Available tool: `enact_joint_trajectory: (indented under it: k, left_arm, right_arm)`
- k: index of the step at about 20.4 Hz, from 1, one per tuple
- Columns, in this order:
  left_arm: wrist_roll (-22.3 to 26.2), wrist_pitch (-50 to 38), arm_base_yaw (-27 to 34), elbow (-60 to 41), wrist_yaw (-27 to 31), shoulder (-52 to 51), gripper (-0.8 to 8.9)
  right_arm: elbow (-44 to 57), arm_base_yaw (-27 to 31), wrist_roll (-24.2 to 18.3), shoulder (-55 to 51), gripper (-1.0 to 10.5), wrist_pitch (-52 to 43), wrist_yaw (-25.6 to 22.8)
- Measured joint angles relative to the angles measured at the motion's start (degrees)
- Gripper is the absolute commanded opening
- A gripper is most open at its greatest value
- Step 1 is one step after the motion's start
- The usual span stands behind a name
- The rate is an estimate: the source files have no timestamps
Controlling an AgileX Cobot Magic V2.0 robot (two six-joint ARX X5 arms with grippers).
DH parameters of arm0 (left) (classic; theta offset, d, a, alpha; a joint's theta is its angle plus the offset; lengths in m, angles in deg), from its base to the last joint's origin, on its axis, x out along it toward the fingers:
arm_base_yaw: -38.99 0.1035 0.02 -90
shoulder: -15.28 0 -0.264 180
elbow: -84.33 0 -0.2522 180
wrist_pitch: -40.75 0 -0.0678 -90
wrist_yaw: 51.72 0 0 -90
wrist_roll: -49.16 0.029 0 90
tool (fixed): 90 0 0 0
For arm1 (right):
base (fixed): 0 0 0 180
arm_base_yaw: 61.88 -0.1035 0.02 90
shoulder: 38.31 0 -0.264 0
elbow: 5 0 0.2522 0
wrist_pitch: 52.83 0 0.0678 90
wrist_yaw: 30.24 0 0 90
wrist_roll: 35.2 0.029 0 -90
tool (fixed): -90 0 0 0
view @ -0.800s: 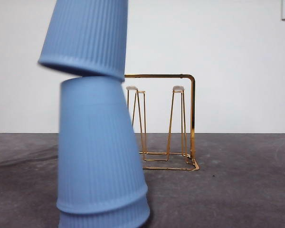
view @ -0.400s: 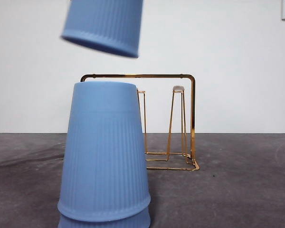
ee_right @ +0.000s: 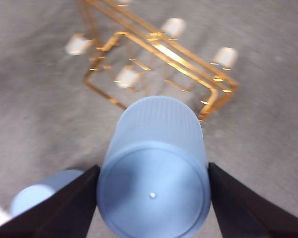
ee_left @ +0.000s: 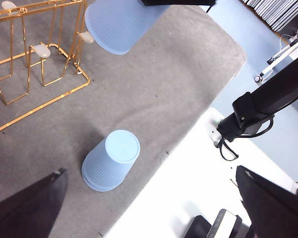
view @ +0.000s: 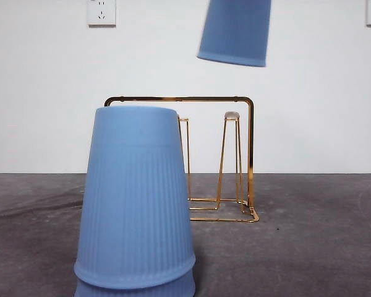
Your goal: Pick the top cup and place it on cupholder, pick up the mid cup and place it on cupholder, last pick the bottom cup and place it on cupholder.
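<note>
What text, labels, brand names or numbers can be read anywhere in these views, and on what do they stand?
None can be read.
The lifted blue cup held in the right gripper: plain ribbed plastic, no print.
The stacked blue cups: no marking.
The gold cupholder: bare wire.
The wall sockets: no legible lettering.
The dark devices beside the table in the left wrist view: too small to tell.

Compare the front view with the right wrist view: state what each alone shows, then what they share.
Front only: two white wall sockets and the two-cup nesting of the blue ribbed plastic stack.

Right wrist only: the right gripper shut on the lifted blue ribbed cup, whose flat base shows.

Both: that cup, the gold wire cupholder, the stack, the grey table.
</note>
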Motion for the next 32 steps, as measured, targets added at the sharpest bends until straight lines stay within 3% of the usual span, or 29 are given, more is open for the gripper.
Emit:
enact_joint_trajectory:
  k: [11,14,24,29,32]
  left_arm:
    - [0.0,-0.1,0.0,0.0,0.0,0.0,5.61]
    - [0.0,-0.1,0.0,0.0,0.0,0.0,5.61]
    - [0.0,0.0,0.0,0.0,0.0,0.0,5.61]
    - [0.0,0.0,0.0,0.0,0.0,0.0,5.61]
    - [0.0,0.0,0.0,0.0,0.0,0.0,5.61]
  right_arm:
    - [0.0,4.0,-1.9,7.0,2.7,0.0,-3.2]
    - [0.0,4.0,-2.5,7.0,2.6,-1.5,0.3]
    - [0.0,7.2,-2.5,12.8,2.6,-4.9,0.2]
    - [0.0,9.9,-2.8,18.0,2.6,-6.8,5.9]
    - [0.0,10.4,-2.9,19.8,2.7,-7.7,6.2]
